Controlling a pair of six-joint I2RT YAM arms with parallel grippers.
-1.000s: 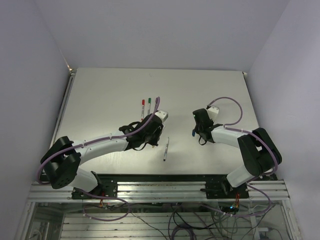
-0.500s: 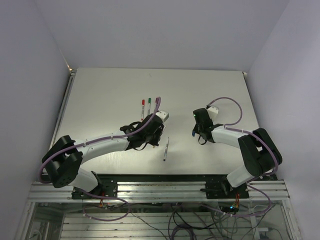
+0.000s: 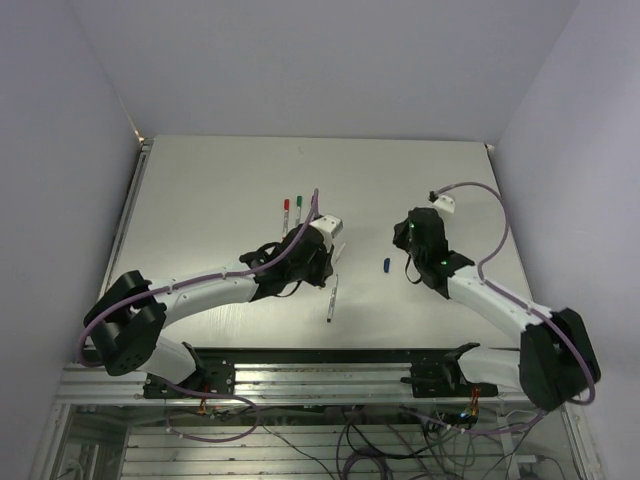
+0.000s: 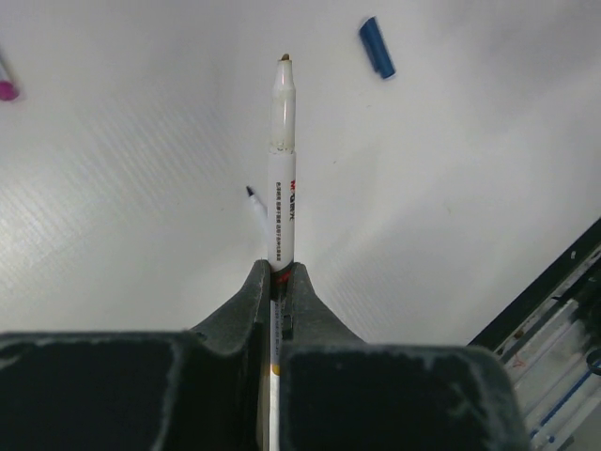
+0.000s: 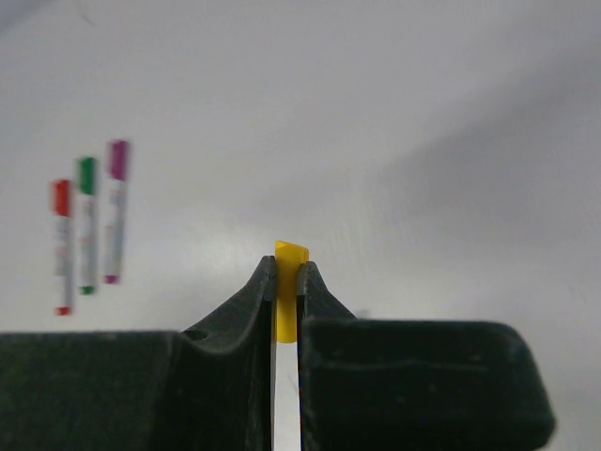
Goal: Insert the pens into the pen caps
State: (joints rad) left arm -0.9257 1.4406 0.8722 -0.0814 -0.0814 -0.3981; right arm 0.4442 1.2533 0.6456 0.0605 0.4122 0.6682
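We found the left gripper (image 4: 279, 275) clamped on a thin white stick pen (image 4: 282, 160), its bare orange-brown tip pointing out over the pale table (image 4: 113, 207). The right gripper (image 5: 289, 274) pinched a stubby yellow plastic cap (image 5: 290, 255). A small blue plastic cap (image 3: 386, 265) lay on the table between the arms, near a loose uncapped grey pen (image 3: 331, 298). A red-capped pen (image 5: 61, 246), a green-capped pen (image 5: 86, 225) and a magenta-capped pen (image 5: 115, 211) lay side by side farther back.

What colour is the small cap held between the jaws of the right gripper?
Yellow. The cap shows best in the right wrist view.
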